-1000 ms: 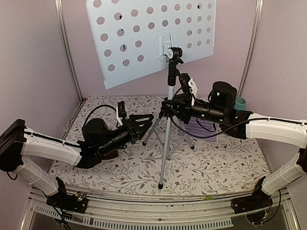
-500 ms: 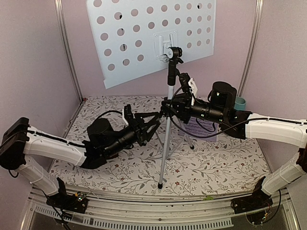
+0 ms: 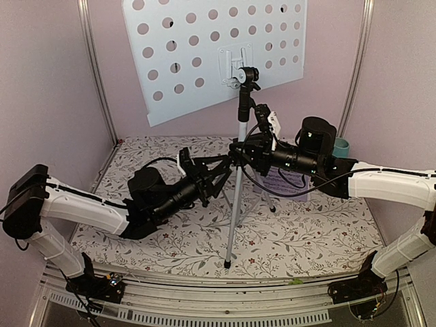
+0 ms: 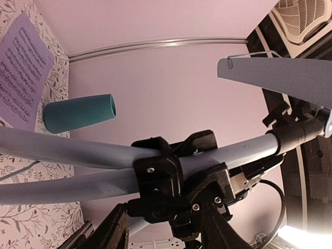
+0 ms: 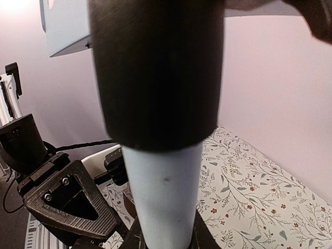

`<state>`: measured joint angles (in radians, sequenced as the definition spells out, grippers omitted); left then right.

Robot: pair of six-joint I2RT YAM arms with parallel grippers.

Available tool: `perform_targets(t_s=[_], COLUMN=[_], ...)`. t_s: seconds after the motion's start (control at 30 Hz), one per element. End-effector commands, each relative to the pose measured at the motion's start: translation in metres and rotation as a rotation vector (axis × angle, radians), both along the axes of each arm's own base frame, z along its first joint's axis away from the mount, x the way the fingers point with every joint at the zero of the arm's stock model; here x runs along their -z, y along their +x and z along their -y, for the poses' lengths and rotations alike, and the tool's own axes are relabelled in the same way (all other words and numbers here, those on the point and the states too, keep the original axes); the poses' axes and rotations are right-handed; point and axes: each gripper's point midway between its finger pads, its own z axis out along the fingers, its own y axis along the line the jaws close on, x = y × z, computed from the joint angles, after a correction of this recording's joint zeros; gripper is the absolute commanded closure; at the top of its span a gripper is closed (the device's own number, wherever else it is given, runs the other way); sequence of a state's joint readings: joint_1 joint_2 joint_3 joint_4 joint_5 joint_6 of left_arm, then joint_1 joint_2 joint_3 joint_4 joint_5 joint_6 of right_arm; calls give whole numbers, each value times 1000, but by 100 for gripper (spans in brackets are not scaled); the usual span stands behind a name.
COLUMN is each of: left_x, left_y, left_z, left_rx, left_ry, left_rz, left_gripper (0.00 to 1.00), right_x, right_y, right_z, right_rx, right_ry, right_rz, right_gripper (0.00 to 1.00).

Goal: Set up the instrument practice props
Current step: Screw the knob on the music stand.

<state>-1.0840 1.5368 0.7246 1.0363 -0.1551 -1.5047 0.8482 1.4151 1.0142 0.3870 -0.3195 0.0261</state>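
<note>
Right gripper (image 3: 242, 150) is clamping the music stand (image 3: 204, 54) on its centre pole, at about the height where the legs are branching off. Its jaws are sitting nearly closed round the tube, and that pole and its black sleeve are filling the right wrist view. Left gripper (image 3: 219, 169) is standing roughly half open, with its fingers (image 4: 116, 231) flanking the black leg collar (image 4: 171, 176) from the left. The wrist view is not showing them pressing on it.

Pale pink-lilac walls (image 3: 48, 102) are closing in the back and both sides, with silver corner rails (image 3: 95, 75) running up them. The desk (image 3: 306, 238) is wearing a white cloth printed with leafy sprigs and small red flowers. A metal rail (image 3: 225, 291) is running along its near edge, where the arm bases are sitting.

The music stand is standing upright mid-desk on silver tripod legs, with one leg reaching toward the near edge. Its pale-blue perforated panel is sitting skewed at the top, lower edge rising to the right. A sheet-music page (image 3: 289, 182) is lying flat on the cloth right of the stand, partly under the right arm. A teal cup (image 3: 341, 146) is standing at the back right near the wall, behind that arm.
</note>
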Motion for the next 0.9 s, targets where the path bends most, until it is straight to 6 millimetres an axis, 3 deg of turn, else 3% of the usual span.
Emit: perform_targets(t_s=[0.0, 0.87], left_x=[-18, -4], left_y=[-1, 18], left_z=[1, 0], left_rx=[-8, -20], left_ry=[-65, -15], left_rz=[20, 37], left_gripper=[52, 67], right_x=[81, 82], right_y=[-4, -3], right_z=[-4, -4], right_rx=[-3, 1], right_ry=[-145, -150], right_rz=[-231, -234], right_gripper=[100, 100])
